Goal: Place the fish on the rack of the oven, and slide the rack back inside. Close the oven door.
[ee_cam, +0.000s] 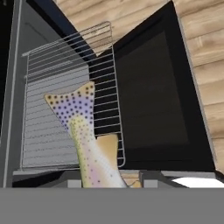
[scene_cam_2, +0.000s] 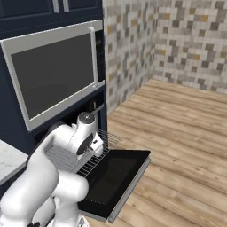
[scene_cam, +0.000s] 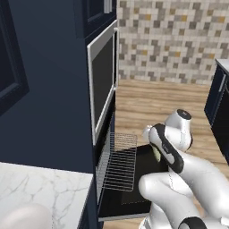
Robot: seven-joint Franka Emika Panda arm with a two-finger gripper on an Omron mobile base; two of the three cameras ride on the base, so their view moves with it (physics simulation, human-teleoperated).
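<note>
I start with the oven [scene_cam: 103, 147]: its cavity opens at the left centre of the left base view, under the steel-framed glass unit. The oven door [scene_cam_2: 116, 177] is dropped flat and fills the lower middle of the right base view, its dark window facing up. The rack [scene_cam: 120, 161] is drawn out over that door, a silver grid at the centre of the left base view; in the hand view it runs down the left half of the frame, with the door's black panel to its right.

The gripper [ee_cam: 111, 181] sits at the bottom centre of the hand view, and I read it as clamped on the fish [ee_cam: 85, 131]. The fish rises from between the tips toward the upper left, its forked tail fanned out over the bars. So its long axis points from my claw straight out across the rack, roughly along the rack's long side in this view.

That is what my next move turns on: the fish hangs over the open door, beyond the grid's right edge, so I judge it must move left over the bars before lowering and releasing. Whether the tail touches them I cannot tell.
</note>
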